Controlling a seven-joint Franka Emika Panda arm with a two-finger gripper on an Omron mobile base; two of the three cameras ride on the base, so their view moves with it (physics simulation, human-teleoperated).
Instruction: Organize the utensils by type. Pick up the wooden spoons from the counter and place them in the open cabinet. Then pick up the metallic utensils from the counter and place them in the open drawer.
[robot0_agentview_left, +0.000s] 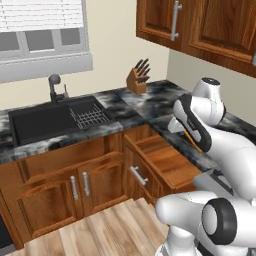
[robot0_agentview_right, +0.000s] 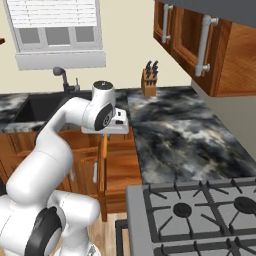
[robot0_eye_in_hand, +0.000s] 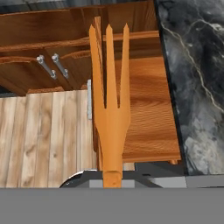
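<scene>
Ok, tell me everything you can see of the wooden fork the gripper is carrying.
The wooden fork is orange-brown, smooth wood, with three long pointed tines joining into a narrow neck and straight handle. The gripper is shut on its handle end, tines hanging downward over the open drawer. Nothing else touches it.

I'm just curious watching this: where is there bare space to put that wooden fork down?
The open drawer below the wooden fork looks bare. The counter between knife block and stove is open. The sink side is crowded by a rack.
</scene>
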